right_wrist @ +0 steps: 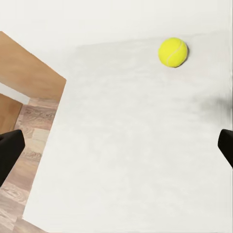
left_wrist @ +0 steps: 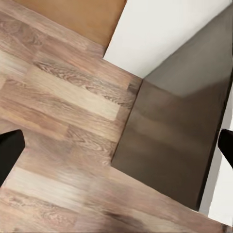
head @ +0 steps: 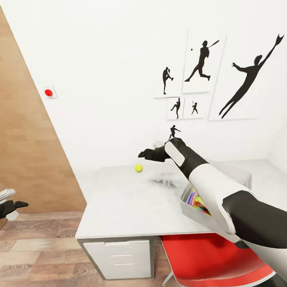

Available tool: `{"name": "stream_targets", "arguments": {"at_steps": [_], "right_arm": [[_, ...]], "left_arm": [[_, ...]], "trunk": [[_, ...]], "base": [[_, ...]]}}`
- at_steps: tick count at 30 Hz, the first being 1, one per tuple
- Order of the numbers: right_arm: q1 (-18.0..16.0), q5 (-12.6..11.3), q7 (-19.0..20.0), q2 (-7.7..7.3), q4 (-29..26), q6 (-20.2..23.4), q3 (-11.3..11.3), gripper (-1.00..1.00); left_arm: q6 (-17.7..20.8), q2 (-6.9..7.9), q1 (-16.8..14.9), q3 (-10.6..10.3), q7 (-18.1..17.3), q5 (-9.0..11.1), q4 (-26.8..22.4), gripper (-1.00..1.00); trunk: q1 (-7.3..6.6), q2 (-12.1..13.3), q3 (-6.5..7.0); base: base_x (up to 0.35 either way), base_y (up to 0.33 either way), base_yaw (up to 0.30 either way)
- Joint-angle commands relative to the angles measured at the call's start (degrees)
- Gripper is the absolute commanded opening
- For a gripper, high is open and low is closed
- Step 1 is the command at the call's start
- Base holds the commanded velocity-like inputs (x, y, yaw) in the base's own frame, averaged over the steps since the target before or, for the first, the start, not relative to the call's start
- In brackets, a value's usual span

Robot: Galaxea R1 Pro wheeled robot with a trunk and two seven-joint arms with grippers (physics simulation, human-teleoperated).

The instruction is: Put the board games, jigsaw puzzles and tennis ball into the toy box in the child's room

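Tennis ball (head: 138, 168) sits loose on the tabletop (head: 121, 203), just beyond your right tool (head: 144, 154), whose fingers are apart. Likely light and rolls easily; straddle its widest middle, close gently.

Head cam looking down over table (head: 121, 203); right wrist hovering close above same tabletop, sharing tennis ball (right_wrist: 173, 52); left wrist facing wood floor (left_wrist: 58, 121) nearby.

**Right arm out over the desk**

Your right gripper (head: 143, 154) hovers above the desk (head: 121, 203), just beside the tennis ball (head: 138, 168). The toy box (head: 190, 208) with colourful contents sits under your forearm; a red chair (head: 204, 258) stands below.
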Motion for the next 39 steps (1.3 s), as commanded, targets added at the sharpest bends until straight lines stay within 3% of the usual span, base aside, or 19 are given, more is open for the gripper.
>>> {"name": "stream_targets", "arguments": {"at_steps": [1,6,17,26,39], "right_arm": [[-0.07,-0.50,-1.40,0.00,-0.20,0.15,0.18,1.00],[-0.06,-0.84,-4.07,0.00,-1.44,0.27,0.15,1.00],[0.00,-0.96,-4.70,0.00,-1.75,0.27,-0.10,1.00],[0.01,-0.97,-4.69,0.00,-1.76,0.20,-0.13,1.00],[0.03,-0.97,-4.70,0.00,-1.67,0.06,-0.13,1.00]], "left_arm": [[-1.19,-0.02,-0.06,-0.21,1.18,0.32,0.76,1.00],[-3.60,-0.32,0.34,-0.23,3.12,0.37,1.95,1.00],[-6.17,-1.22,4.33,-0.03,3.06,0.60,2.12,1.00],[-6.56,-1.47,4.66,-0.07,3.02,0.75,2.10,1.00],[-6.66,-1.67,4.76,-0.08,3.10,0.65,2.10,1.00]], "trunk": [[0.05,-0.13,-0.13],[0.05,-0.13,-0.13],[0.05,-0.13,-0.13],[0.05,-0.13,-0.13],[0.05,-0.13,-0.13]], "base": [[0.082,0.000,0.000],[0.031,0.010,0.000],[0.003,0.130,-0.033],[-0.008,0.239,-0.171],[-0.138,0.269,-0.018]]}}
